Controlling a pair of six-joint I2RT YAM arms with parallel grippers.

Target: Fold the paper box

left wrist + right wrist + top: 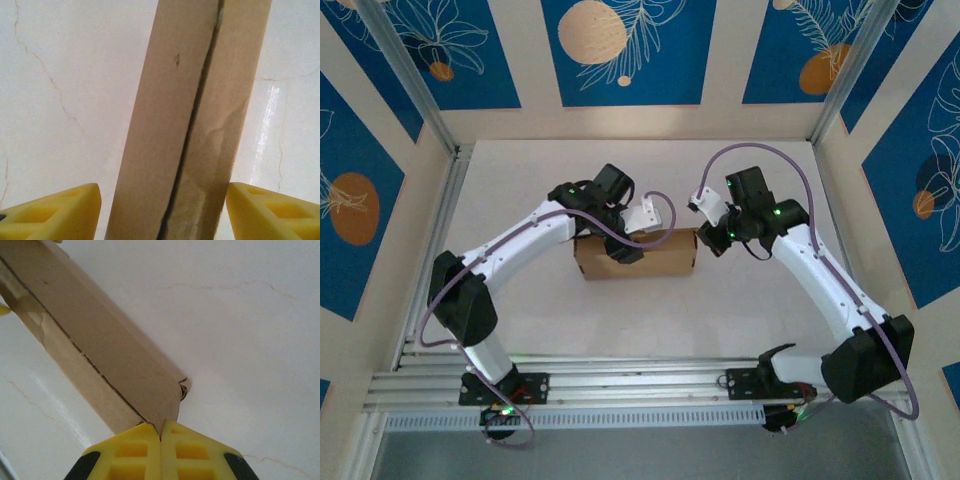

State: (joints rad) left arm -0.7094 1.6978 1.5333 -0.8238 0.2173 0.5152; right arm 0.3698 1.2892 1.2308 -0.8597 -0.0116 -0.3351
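Closest to me are the right gripper's (pixel 160 432) two yellow fingers, clenched flat against each other with only a hairline between them. Their tips butt against the end corner of the paper box (pixel 100 355), right where its long seam runs out. Whether a thin edge of cardboard is nipped between them I can't tell; it looks more like a push than a grasp. The box itself stands on one of its narrow sides in the middle of the white table (pixel 620 330), between the two arms. From what I can see it is already a closed, shallow shape: walls up, lid folded over, no loose flaps sticking out. So I'd judge the folding nearly finished. What seems left is small. The dark seam along the top narrow face is not quite tight, a little curl of cardboard (pixel 184 389) peeps out at the corner by the right fingers, and one panel shows a wrinkle. A last tuck or press there would probably settle it. The left gripper (pixel 162 210) hangs over the box with its jaws released. One yellow finger (pixel 55 215) stands on each side of the cardboard, with bare table showing in the gaps, so it grips nothing.
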